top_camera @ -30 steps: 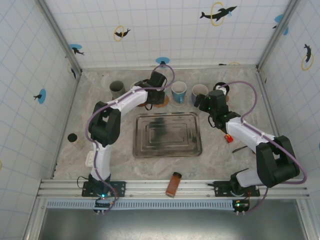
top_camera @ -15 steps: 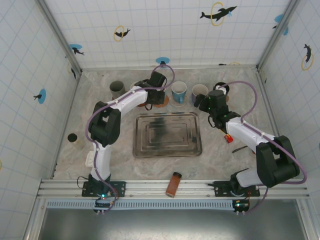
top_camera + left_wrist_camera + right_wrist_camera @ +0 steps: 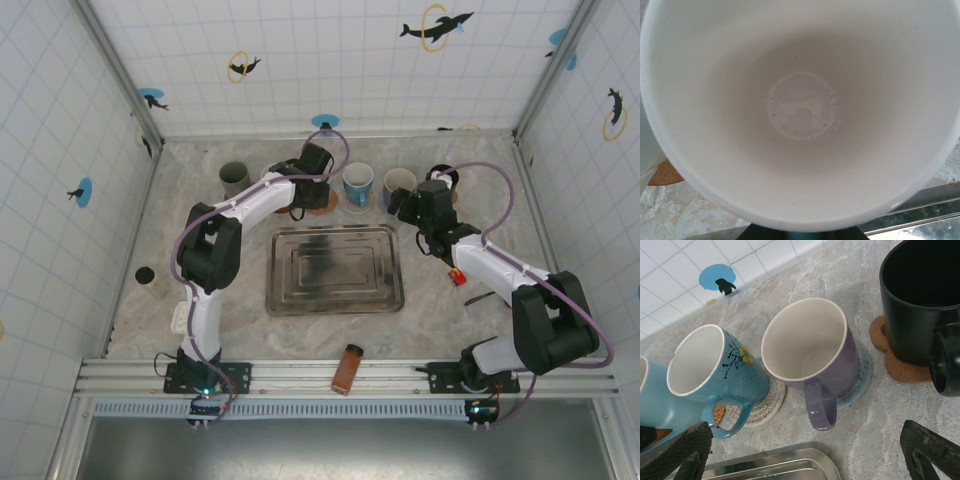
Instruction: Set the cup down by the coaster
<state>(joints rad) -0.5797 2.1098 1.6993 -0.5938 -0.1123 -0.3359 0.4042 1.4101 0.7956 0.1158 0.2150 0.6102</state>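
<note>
Left wrist view caught the light-blue cup (image 3: 800, 110) pinched in the left jaws right beside the cork coaster (image 3: 662, 175), right jaws spread wide, so setting it down and letting go looked next.

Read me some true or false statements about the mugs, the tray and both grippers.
The purple mug stands upright on a bluish coaster. True.
The black mug lies on its side. False: it stands upright on a cork coaster.
The right gripper is open. True.
The metal tray holds a mug. False: the mugs stand on the table beyond it.
The left gripper is open. False: it is shut on the cup.
</note>
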